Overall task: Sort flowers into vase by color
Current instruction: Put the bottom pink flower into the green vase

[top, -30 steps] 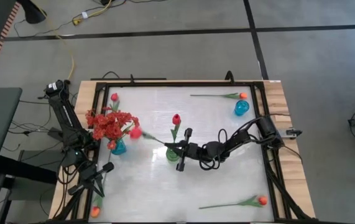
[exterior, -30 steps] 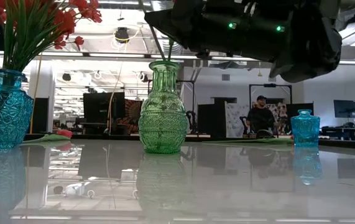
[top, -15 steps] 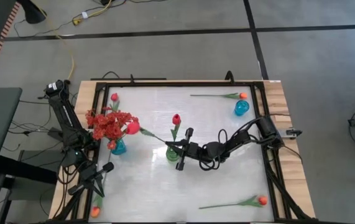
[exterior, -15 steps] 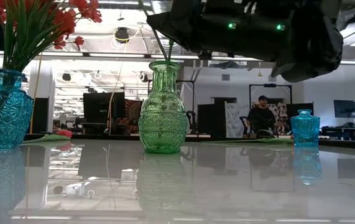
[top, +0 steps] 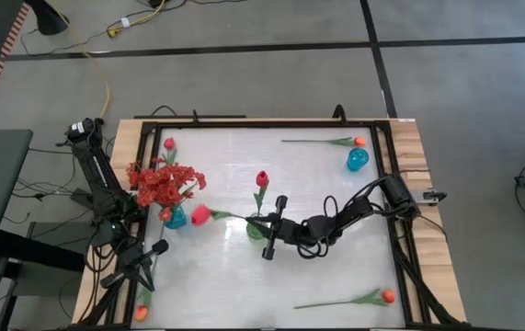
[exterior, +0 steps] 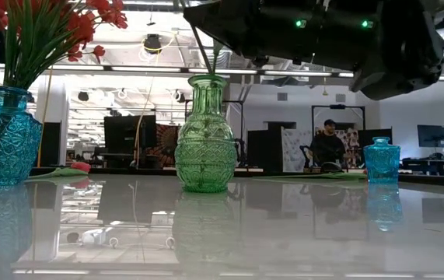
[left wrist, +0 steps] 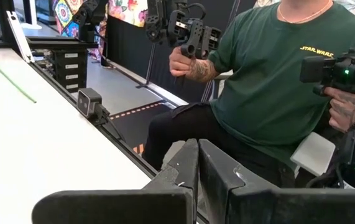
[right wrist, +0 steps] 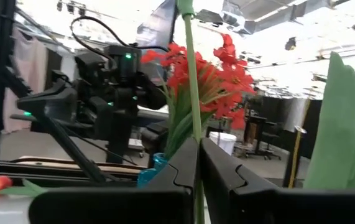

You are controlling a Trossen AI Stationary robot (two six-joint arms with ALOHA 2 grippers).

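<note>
Tulip lower, right tool retreated.

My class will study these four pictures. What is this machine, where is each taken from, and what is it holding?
It is a robot with two dark arms at a white table. One picture looks down from above, one level across the tabletop, two from cameras on the wrists. The right gripper is closed on a thin green flower stem at the green glass vase. The left gripper waits shut at the table's edge. A blue glass vase holds bushy red flowers; single orange tulips lie loose.
</note>
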